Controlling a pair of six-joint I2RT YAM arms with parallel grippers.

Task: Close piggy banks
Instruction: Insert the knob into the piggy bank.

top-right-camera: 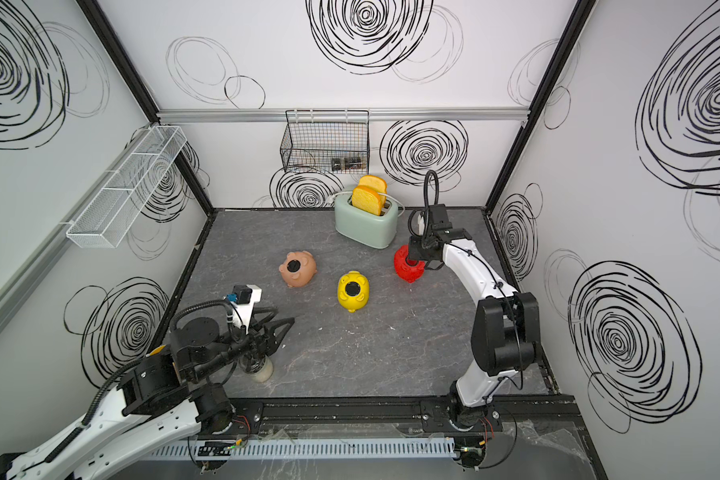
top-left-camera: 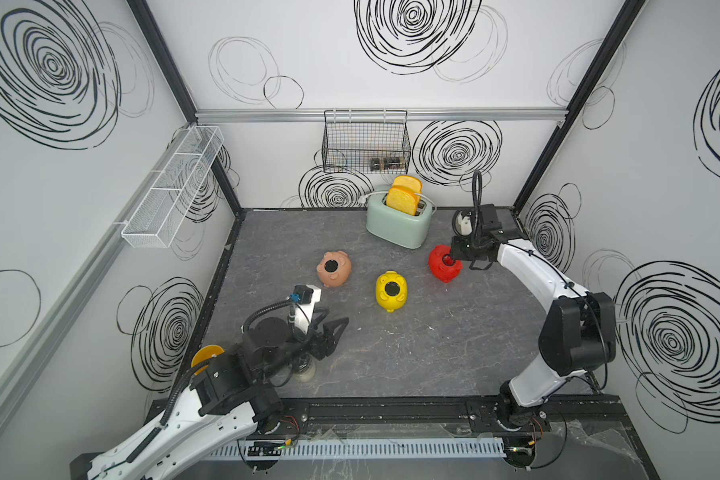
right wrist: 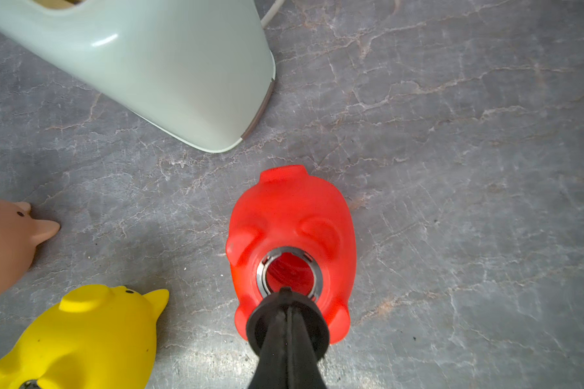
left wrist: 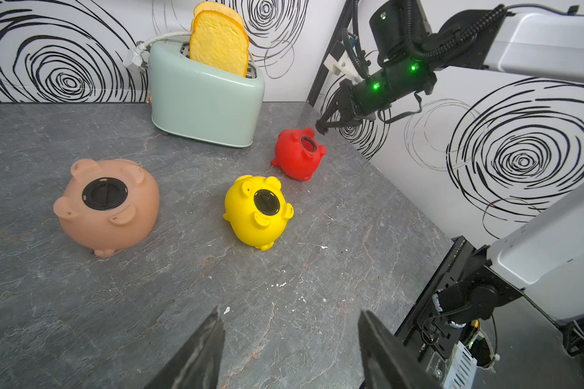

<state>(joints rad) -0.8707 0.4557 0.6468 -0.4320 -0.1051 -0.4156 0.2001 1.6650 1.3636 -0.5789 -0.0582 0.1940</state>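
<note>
Three piggy banks lie belly-up on the grey table. The pink piggy bank [top-left-camera: 334, 269] [left wrist: 107, 205] and the yellow piggy bank [top-left-camera: 391, 291] [left wrist: 257, 212] each have a black plug in the belly hole. The red piggy bank [top-left-camera: 443, 268] [right wrist: 290, 215] shows an open, grey-ringed belly hole. My right gripper [top-left-camera: 454, 259] [right wrist: 285, 293] is shut on a round black plug [right wrist: 260, 326], held just above that hole's edge. My left gripper [top-left-camera: 337, 316] [left wrist: 290, 310] hangs open and empty near the front left, apart from the pigs.
A mint-green toaster [top-left-camera: 400, 224] with two toast slices stands behind the red pig. A black wire basket [top-left-camera: 366, 141] hangs on the back wall and a white mesh shelf [top-left-camera: 171, 187] on the left wall. A small jar [top-left-camera: 304, 370] stands under my left arm.
</note>
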